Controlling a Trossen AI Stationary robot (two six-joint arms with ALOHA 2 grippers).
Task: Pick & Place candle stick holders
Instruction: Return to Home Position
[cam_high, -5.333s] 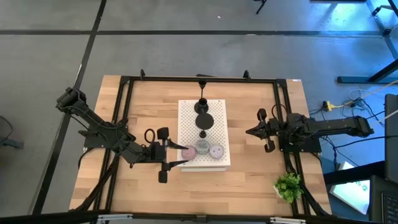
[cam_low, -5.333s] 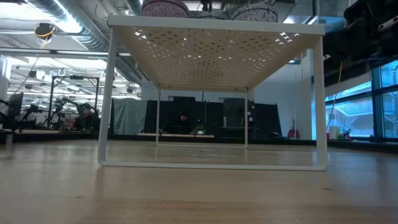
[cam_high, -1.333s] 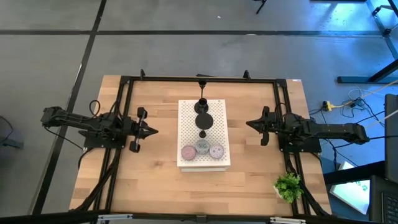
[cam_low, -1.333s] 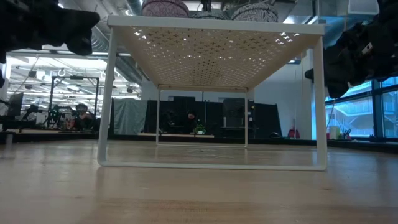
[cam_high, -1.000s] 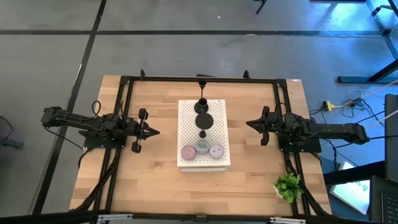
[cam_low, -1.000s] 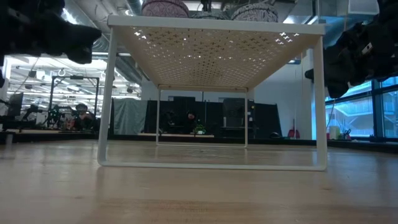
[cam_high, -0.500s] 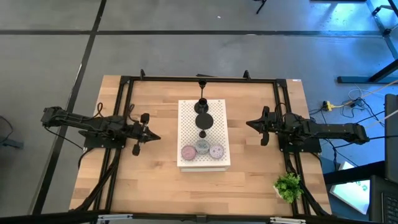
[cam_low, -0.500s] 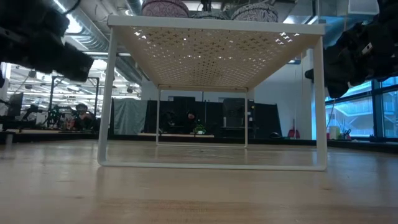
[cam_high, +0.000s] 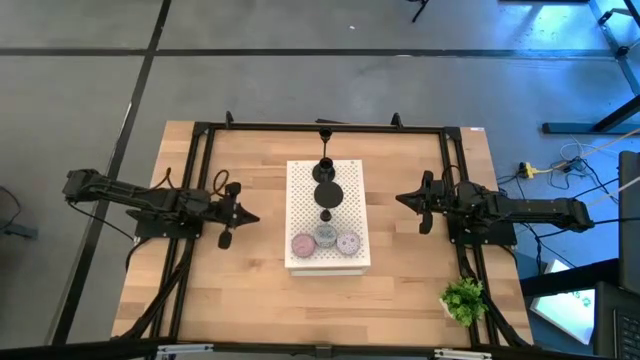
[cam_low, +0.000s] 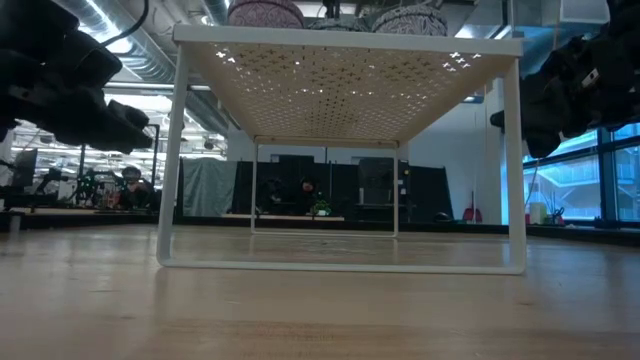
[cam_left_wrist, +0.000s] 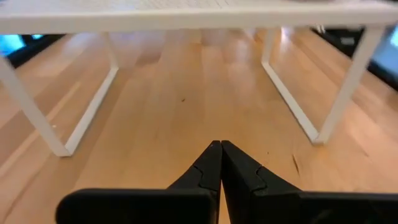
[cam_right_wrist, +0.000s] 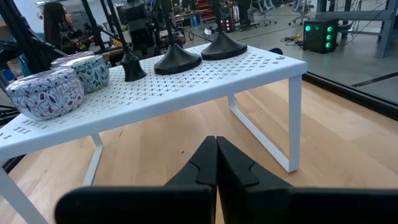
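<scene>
A white perforated shelf (cam_high: 328, 262) stands on legs mid-table. On its top rest three black candle stick holders (cam_high: 328, 194) (cam_right_wrist: 177, 59) on their round bases. At its near end lie a pink puck (cam_high: 303, 243), a grey puck (cam_high: 326, 237) and a lavender puck (cam_high: 348, 241). My left gripper (cam_high: 254, 217) (cam_left_wrist: 220, 144) is shut, left of the shelf and below its top, pointing under it. My right gripper (cam_high: 400, 200) (cam_right_wrist: 216, 140) is shut, right of the shelf, aimed at its edge. Neither holds anything.
A small green plant (cam_high: 464, 298) stands at the table's near right corner. A black frame (cam_high: 320, 127) runs around the tabletop. Bare wood lies on both sides of the shelf and under it (cam_left_wrist: 186, 106). The low view shows a room with equipment beyond the table.
My left gripper has sunk toward the table and tipped its fingers downward, creeping slightly toward the shelf; it stays shut. The holders and pucks have not moved.
</scene>
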